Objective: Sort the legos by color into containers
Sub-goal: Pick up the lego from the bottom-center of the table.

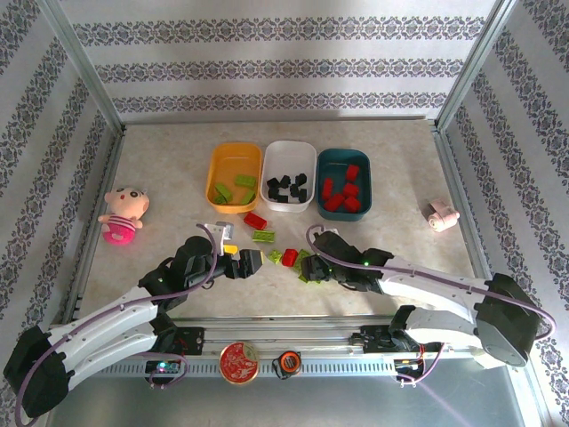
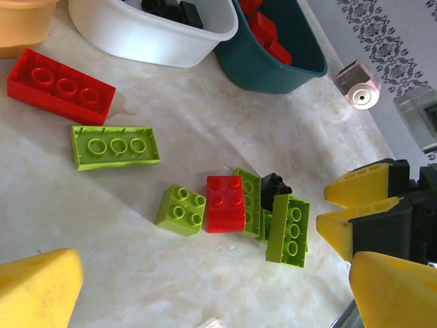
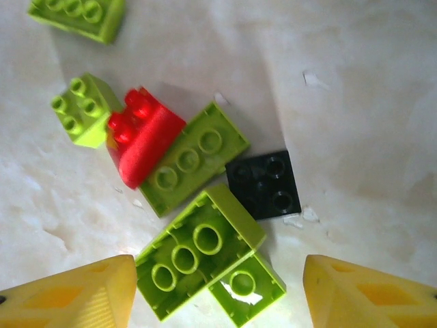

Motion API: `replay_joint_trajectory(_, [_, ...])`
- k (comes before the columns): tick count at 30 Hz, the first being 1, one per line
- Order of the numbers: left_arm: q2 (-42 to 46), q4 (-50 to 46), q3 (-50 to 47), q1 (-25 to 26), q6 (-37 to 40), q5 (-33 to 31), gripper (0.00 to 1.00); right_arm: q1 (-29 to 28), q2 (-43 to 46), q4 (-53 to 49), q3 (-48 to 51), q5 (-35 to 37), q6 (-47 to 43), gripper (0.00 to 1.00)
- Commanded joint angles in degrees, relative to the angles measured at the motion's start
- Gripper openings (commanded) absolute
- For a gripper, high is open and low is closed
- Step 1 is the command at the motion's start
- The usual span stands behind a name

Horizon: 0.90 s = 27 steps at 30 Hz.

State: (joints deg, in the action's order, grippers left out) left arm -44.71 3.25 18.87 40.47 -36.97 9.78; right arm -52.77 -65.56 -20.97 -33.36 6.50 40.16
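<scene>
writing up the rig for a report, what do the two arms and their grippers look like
Both the left arm and the right arm have white link shells with black joints, and a purple cable runs along each. The left gripper and right gripper are black with yellow wedge-shaped fingertips. A small green light glows near the right wrist.

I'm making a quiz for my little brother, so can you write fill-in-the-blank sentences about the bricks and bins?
1. The white plastic bin holds small studded bricks that are all ____.
2. The red studded bricks lie in the rounded bin coloured dark ____.
3. The orange-yellow plastic bin holds plastic bricks coloured lime ____.
4. The loose pile under the right gripper has just ____ black cube-like brick.
Missing words: black, teal, green, one.
</scene>
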Motion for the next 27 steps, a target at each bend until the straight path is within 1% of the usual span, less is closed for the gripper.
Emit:
replay_joint_trajectory(1, [0.7,0.7,-0.4,-0.5,-0.7,-0.9,1.0,-0.5,-1.2,-0.6,0.6,-2.6,1.9,0.64])
replay_joint_trajectory(4, [0.8,0.5,-0.3,-0.5,-0.7,-0.9,1.0,-0.4,-3.9,1.6,-0.1,-4.5,1.6,0.62])
replay_joint_trajectory(11, [2.1,-0.5,-1.0,-0.5,-1.0,-1.3,1.0,0.6,-9.5,3.6,-2.0,-5.8,-0.2,0.57])
replay_joint_trajectory(18, [2.5,-0.9,-0.6,-0.5,-0.7,-1.5,1.0,1.2,-12.4,5.4,-3.9,-6.1,-2.6,0.53])
replay_joint_trajectory(22, [2.6,-1.3,-0.9,-0.5,-1.1,-1.4,1.0,1.1,-13.5,5.0,-5.1,-6.1,-3.5,0.46])
replay_joint_trajectory(27, [3.4,-1.0,-1.6,-0.5,-1.7,-1.2,1.0,1.1,-12.7,4.7,-5.0,-6.1,-3.9,0.38])
